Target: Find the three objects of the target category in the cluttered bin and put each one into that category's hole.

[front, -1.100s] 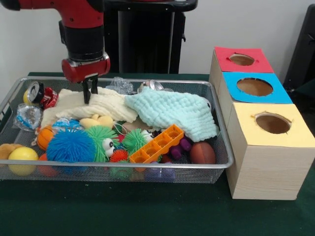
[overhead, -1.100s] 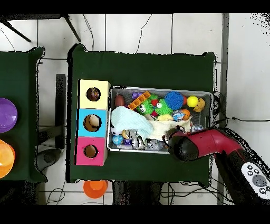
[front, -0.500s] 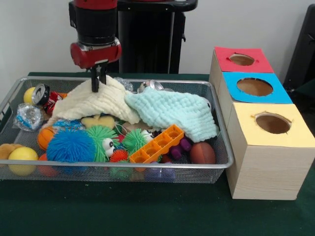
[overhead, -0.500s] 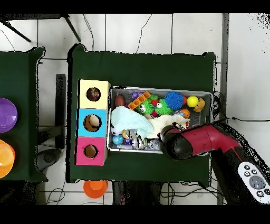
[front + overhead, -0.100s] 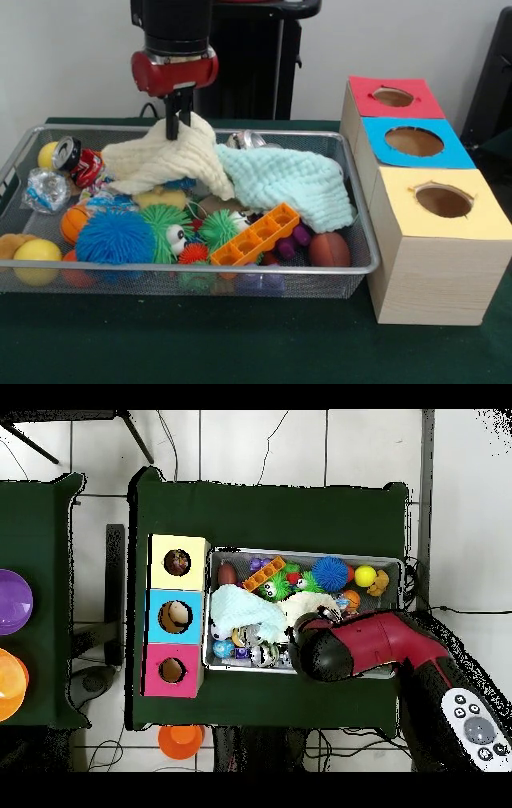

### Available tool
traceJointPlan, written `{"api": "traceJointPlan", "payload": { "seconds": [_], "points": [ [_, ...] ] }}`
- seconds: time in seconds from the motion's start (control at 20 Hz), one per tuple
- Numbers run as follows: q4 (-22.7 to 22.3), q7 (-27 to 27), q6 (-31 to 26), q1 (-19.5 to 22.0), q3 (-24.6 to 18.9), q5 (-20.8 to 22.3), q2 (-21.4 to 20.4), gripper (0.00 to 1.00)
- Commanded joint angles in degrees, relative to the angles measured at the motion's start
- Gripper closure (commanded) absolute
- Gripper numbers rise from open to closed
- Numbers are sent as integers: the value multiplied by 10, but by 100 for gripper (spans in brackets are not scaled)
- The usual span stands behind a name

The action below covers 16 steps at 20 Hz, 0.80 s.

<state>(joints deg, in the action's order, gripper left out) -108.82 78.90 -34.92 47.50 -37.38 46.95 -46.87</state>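
Note:
My gripper [image 5: 176, 128] is shut on a cream cloth [image 5: 164, 160], lifted by its top so it drapes over the toys in the wire bin [image 5: 352, 192]. A mint cloth [image 5: 288, 182] lies beside it, to the right in the front view. At the right stand three wooden boxes with a red-topped hole [image 5: 393, 97], a blue-topped hole [image 5: 414, 142] and a yellow-topped hole [image 5: 443, 200]. In the overhead view the arm [image 5: 345, 649] hides the gripper; the cream cloth [image 5: 303, 607] and mint cloth [image 5: 240, 612] show beside it.
The bin holds a blue spiky ball [image 5: 114, 238], green spiky balls [image 5: 162, 220], an orange block tray [image 5: 254, 234], a brown football [image 5: 329, 249], a yellow ball [image 5: 35, 258], a red can [image 5: 74, 160] and crumpled foil [image 5: 46, 190].
My gripper has risen and moved right in the front view, pulling the cream cloth up and toward the mint cloth. The red can and toys at the left are more uncovered.

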Motion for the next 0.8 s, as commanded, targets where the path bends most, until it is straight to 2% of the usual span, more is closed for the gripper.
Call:
{"api": "traceJointPlan", "payload": {
  "seconds": [0.05,0.4,0.45,0.75,0.8],
  "points": [
    [-18,35,-43,-31,33,-19,-20,100],
    [-7,70,-17,-57,60,-12,-6,100],
    [5,93,-11,-76,73,3,10,100],
    [11,71,-23,-83,86,-22,17,100],
    [13,67,-24,-85,89,-25,17,0]
  ]
}}
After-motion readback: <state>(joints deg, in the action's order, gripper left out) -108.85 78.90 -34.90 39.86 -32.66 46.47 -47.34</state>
